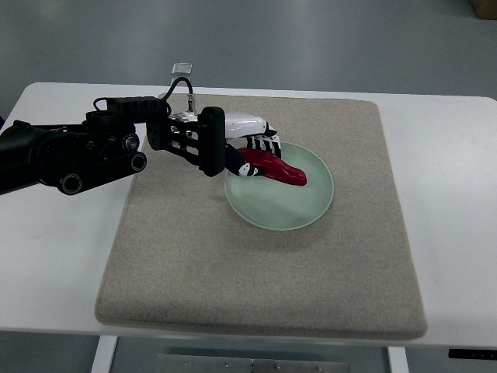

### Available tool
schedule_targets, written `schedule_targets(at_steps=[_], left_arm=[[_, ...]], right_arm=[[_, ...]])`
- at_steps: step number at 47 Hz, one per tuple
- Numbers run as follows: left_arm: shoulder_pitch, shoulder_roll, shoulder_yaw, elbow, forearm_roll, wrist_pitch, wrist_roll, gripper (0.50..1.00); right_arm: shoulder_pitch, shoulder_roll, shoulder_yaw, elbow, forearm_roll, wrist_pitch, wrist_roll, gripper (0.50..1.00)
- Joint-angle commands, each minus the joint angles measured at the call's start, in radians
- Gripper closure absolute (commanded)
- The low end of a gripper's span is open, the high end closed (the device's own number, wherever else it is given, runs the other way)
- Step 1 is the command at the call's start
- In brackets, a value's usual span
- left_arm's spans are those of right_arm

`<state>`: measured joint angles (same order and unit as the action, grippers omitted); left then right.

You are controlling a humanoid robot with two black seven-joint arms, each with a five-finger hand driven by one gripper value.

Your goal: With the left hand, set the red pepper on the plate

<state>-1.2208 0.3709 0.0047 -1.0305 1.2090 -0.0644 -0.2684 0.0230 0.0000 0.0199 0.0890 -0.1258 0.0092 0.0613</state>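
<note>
A long red pepper (pixel 278 169) lies across the upper left part of a pale green plate (pixel 291 206) on the beige mat. My left hand (pixel 252 151), black and white, reaches in from the left and is over the plate's left rim. Its fingers (pixel 265 142) are curled around the pepper's stem end. The pepper's tip points right and seems to rest on the plate. My right hand is out of view.
The beige mat (pixel 256 272) covers most of the white table (pixel 450 194). A small silver clip on a stand (pixel 182 70) is at the mat's far edge, just behind my left arm (pixel 70 155).
</note>
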Motion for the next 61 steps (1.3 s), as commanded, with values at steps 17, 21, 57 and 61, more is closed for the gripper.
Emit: schedule_targets(at_steps=[17,21,57,61], left_arm=[[0.027,-0.023,-0.002,0.023,-0.016,-0.002,0.001,0.542],[0.024,-0.021,-0.006,0.023,-0.028,-0.002,0.001,0.523],[0.063,0.23,-0.233,0.05,-0.877,-0.077,0.008,0.504],[0.069,0.253,-0.239,0.079,-0.983,-0.112,0.009,0.504]], right_arm=[[0.0,0.0,0.0,0.0,0.0,0.0,0.0,0.572],[0.0,0.0,0.0,0.0,0.0,0.0,0.0,0.572],[0.0,0.0,0.0,0.0,0.0,0.0,0.0,0.572],[0.0,0.0,0.0,0.0,0.0,0.0,0.0,0.572]])
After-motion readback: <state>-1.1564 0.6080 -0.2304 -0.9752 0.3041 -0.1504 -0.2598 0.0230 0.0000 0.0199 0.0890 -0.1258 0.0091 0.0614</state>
